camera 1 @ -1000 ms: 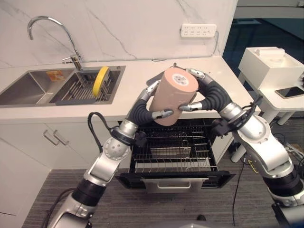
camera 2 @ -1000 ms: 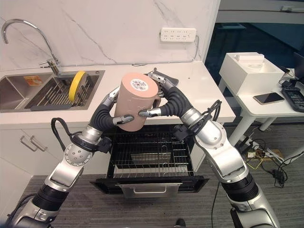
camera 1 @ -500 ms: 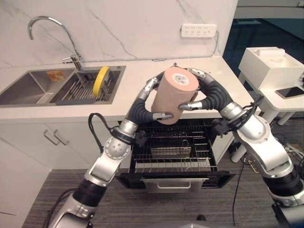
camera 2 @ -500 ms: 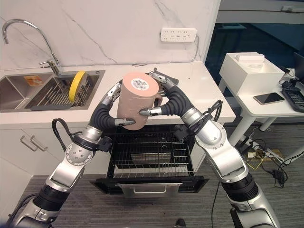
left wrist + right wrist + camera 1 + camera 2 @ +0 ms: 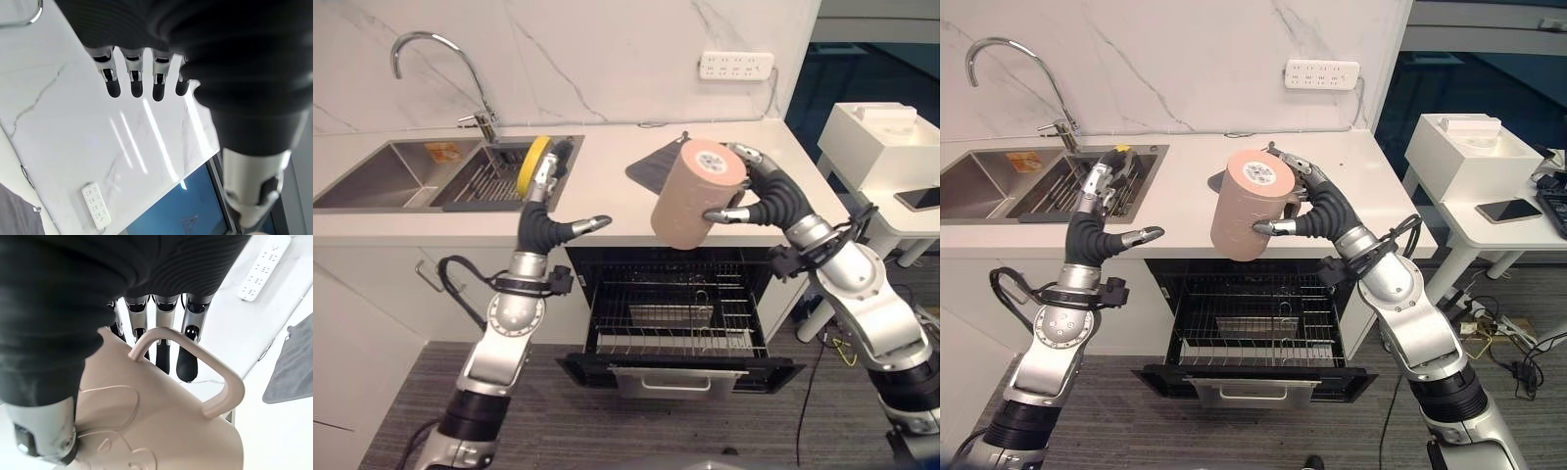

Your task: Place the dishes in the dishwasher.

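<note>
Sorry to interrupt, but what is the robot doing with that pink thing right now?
The robot is loading the dishwasher. Its right hand holds a large pink mug upside down by its body, above the open dishwasher with its rack pulled out. The left hand hangs open near the sink, holding nothing. A yellow plate stands in the sink rack, not yet loaded.

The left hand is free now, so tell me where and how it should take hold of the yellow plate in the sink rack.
Grip the yellow plate by its top rim, coming from above. It stands on edge in the sink rack, so only the upper rim is free; the wires hold its lower part. The open left hand hangs close in front of it. The right hand holds the mug.
</note>
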Robot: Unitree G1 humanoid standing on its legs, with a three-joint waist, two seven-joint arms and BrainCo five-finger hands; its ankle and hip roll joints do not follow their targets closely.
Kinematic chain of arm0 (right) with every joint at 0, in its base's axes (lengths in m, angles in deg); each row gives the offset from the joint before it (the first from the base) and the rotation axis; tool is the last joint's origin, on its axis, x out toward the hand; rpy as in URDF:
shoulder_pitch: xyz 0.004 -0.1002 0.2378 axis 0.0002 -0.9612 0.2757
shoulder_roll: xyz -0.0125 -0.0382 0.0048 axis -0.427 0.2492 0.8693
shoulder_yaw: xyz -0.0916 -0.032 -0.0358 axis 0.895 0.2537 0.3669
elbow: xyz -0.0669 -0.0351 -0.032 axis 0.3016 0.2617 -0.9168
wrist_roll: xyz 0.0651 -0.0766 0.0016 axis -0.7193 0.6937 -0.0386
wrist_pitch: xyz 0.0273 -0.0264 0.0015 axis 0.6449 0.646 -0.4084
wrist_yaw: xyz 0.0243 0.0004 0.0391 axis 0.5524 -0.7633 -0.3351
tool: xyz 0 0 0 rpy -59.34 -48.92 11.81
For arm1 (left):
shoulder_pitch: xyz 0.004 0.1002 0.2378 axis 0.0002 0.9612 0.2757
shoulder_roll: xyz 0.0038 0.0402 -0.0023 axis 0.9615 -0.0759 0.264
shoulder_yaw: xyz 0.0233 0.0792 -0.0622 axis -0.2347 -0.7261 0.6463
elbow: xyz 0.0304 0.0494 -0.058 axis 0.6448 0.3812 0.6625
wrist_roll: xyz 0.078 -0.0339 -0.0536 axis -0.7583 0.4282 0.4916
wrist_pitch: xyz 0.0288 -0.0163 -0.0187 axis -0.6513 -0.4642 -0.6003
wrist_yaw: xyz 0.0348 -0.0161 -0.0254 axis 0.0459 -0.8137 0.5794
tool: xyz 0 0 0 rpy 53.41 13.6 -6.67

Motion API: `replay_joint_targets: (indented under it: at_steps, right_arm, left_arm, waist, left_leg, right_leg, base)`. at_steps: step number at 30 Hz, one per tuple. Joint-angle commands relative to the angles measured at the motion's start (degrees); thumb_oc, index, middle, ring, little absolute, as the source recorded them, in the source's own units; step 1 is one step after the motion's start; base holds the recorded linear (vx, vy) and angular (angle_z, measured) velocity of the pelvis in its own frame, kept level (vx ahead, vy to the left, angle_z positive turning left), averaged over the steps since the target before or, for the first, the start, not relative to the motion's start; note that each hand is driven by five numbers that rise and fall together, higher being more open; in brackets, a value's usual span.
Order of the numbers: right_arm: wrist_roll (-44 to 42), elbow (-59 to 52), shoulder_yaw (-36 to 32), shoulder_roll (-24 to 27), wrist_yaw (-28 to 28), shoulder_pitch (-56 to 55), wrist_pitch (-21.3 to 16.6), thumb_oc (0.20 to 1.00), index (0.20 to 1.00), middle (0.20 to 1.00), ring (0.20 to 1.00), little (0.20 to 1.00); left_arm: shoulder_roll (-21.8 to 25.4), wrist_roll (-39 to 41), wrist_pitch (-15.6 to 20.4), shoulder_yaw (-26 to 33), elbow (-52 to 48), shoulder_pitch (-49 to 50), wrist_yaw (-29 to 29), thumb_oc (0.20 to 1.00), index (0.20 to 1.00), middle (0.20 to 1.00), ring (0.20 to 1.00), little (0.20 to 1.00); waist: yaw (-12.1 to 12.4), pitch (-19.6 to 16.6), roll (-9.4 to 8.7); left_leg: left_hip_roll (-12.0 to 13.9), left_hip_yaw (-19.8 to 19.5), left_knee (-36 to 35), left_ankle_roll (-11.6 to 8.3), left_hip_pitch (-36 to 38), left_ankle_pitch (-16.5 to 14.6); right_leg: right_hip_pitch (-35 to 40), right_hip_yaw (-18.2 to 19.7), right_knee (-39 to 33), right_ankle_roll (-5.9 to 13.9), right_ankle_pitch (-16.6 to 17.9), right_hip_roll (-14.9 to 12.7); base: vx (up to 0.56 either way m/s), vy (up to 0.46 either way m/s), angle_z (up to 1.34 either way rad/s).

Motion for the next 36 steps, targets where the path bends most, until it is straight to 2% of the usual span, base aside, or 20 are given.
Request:
replay_joint_targets:
  at_steps: [1, 10, 14, 16, 18, 20, 24, 30, 36]
  right_arm:
    - [1.6, -1.2, -3.5, 0.2, 2.0, 2.7, -3.7, 0.2, 0.2, 0.2, 0.2, 0.2]
    - [0.8, 1.3, -8.2, 1.8, 2.2, -2.9, -4.3, 0.2, 0.2, 0.2, 0.2, 0.2]
    - [0.5, 0.5, -10.9, 2.5, 1.9, -6.7, -3.7, 0.2, 0.2, 0.2, 0.2, 0.2]
    - [0.2, 0.2, -12.8, 3.4, 1.9, -8.1, -3.9, 0.2, 0.2, 0.2, 0.2, 0.2]
    - [0.9, 2.8, -13.5, 5.2, 3.8, -4.9, -6.4, 0.2, 0.2, 0.2, 0.2, 0.2]
    - [1.8, 4.2, -13.3, 5.8, 5.0, -3.1, -7.4, 0.2, 0.2, 0.2, 0.2, 0.2]
    - [3.1, 5.2, -13.2, 8.4, 5.9, -0.7, -6.5, 0.2, 0.2, 0.2, 0.2, 0.2]
    - [3.2, 6.8, -11.8, 10.7, 8.4, 2.4, -7.3, 0.2, 0.2, 0.2, 0.2, 0.2]
    - [3.9, 7.4, -11.6, 11.1, 8.8, 2.7, -7.6, 0.2, 0.2, 0.2, 0.2, 0.2]
  left_arm:
    - [3.9, 2.1, 3.5, 1.2, -1.0, -2.8, 1.7, 1.0, 1.0, 1.0, 1.0, 1.0]
    - [3.4, 7.6, 3.5, 4.2, -1.7, 0.1, -2.4, 1.0, 1.0, 1.0, 1.0, 1.0]
    - [3.2, 10.1, 1.0, 5.5, -2.6, 2.6, -6.7, 1.0, 1.0, 1.0, 1.0, 1.0]
    - [3.7, 10.5, 0.7, 5.8, -3.3, 3.5, -7.7, 1.0, 1.0, 1.0, 1.0, 1.0]
    - [5.2, 9.4, 1.9, 4.1, -2.2, -0.8, -6.8, 1.0, 1.0, 1.0, 1.0, 1.0]
    - [6.6, 7.7, 1.9, 2.8, -1.2, -3.7, -5.9, 1.0, 1.0, 1.0, 1.0, 1.0]
    - [8.9, 6.9, 0.6, 2.0, -2.3, -5.6, -5.6, 1.0, 1.0, 1.0, 1.0, 1.0]
    - [11.1, 7.1, 1.8, 1.0, -2.4, -5.8, -4.5, 1.0, 1.0, 1.0, 1.0, 1.0]
    - [12.2, 7.6, 0.4, 0.2, -1.7, -4.9, -6.1, 1.0, 1.0, 1.0, 1.0, 1.0]
  waist:
    - [0.4, -0.6, -2.76]
    - [0.0, -0.3, -2.79]
    - [-0.1, 0.4, -2.77]
    - [0.0, 2.1, -2.88]
    - [0.2, 7.4, -3.31]
    - [-0.3, 9.9, -3.42]
    - [-0.7, 14.3, -3.45]
    - [-0.8, 18.2, -2.88]
    - [-0.7, 19.3, -2.87]
  left_leg:
    - [1.9, 0.3, -0.1, -1.45, 0.4, -0.4]
    - [1.8, 0.3, -0.1, -1.42, 0.6, -0.5]
    - [0.8, -0.1, 0.0, -1.04, 1.1, -0.4]
    - [0.3, -1.0, 3.1, -0.88, -0.5, -0.8]
    - [1.2, -3.7, 13.3, -1.76, -9.5, -3.2]
    - [1.8, -4.0, 16.6, -1.81, -13.4, -3.9]
    - [2.3, -4.9, 22.1, -1.71, -20.2, -5.4]
    - [3.6, -3.4, 23.6, -1.66, -23.7, -4.8]
    - [4.2, -2.8, 24.7, -1.29, -23.7, -5.4]
  right_leg:
    - [4.9, 1.5, 0.1, 1.81, -6.6, -1.6]
    - [5.2, 1.4, 0.1, 1.73, -6.7, -1.5]
    - [5.9, 2.3, 0.3, 1.22, -7.1, -0.8]
    - [4.9, 3.5, 3.5, 0.62, -8.5, -0.5]
    - [-2.2, 4.7, 12.4, -0.27, -11.6, -1.2]
    - [-6.4, 5.0, 15.5, -0.41, -12.4, -1.6]
    - [-13.6, 5.2, 20.6, -0.42, -13.4, -2.9]
    - [-18.2, 4.2, 23.5, 0.7, -12.6, -5.3]
    - [-19.1, 4.8, 24.7, 1.53, -12.5, -6.2]
  base:
    - [0.0, 0.0, 0.0]
    - [0.03, -0.016, 0.01]
    - [0.16, -0.039, 0.01]
    - [-0.02, -0.039, 0.0]
    - [-0.39, -0.1, -0.03]
    - [-0.33, -0.079, 0.12]
    - [-0.25, -0.003, 0.06]
    - [-0.15, 0.03, 0.04]
    - [-0.04, 0.017, 0.05]
